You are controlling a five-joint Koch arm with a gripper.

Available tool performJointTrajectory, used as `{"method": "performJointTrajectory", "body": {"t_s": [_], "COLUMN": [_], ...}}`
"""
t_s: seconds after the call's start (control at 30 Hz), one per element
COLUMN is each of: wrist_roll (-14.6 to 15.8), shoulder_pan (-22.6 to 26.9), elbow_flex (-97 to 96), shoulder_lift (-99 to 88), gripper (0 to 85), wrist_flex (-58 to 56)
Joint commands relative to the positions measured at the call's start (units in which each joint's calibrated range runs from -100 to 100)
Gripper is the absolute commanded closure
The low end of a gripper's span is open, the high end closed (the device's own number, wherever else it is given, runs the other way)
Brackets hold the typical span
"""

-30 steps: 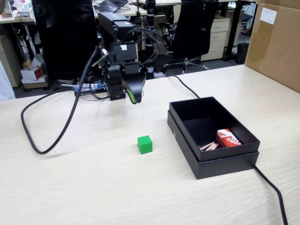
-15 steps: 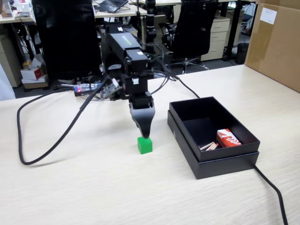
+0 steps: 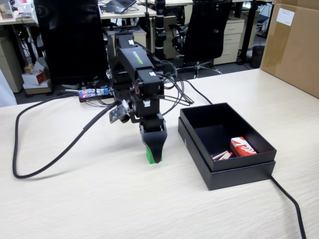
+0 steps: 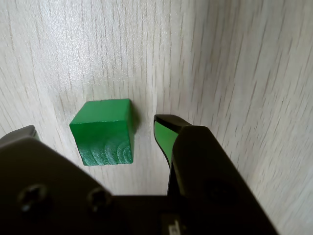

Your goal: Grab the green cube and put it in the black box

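Observation:
The green cube (image 4: pixel 105 132) rests on the pale wood table. In the wrist view it lies between my two jaws with a gap on each side. My gripper (image 4: pixel 94 126) is open and down around the cube, touching neither face. The right finger (image 4: pixel 166 137) carries a green pad, and only the corner of the left finger (image 4: pixel 22 132) shows. In the fixed view my gripper (image 3: pixel 153 157) points straight down and hides most of the green cube (image 3: pixel 147 153). The black box (image 3: pixel 227 164) stands to the right of it, open at the top.
A red and white carton (image 3: pixel 242 147) and a few sticks lie inside the box. A large brown cardboard box (image 3: pixel 294 45) stands at the back right. A thick black cable (image 3: pixel 50 159) loops over the table on the left, and another cable (image 3: pixel 291 204) runs off the front right.
The arm swung forward from its folded pose at the back and came down. The gripper went from above the cube to down around it. The cube has not moved.

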Motion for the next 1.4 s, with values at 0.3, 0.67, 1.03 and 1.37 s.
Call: {"method": "performJointTrajectory", "body": {"t_s": [0.3, 0.67, 1.03, 1.37], "wrist_roll": [-0.10, 0.15, 2.20, 4.35], "shoulder_pan": [-0.15, 2.05, 12.41, 16.61], "elbow_flex": [7.15, 4.97, 8.42, 21.75], "shoulder_lift": [3.31, -22.28, -36.27, -11.72], "gripper": [71.2, 84.6, 84.6, 84.6], "wrist_flex": [-1.16, -2.63, -2.63, -2.54]}}
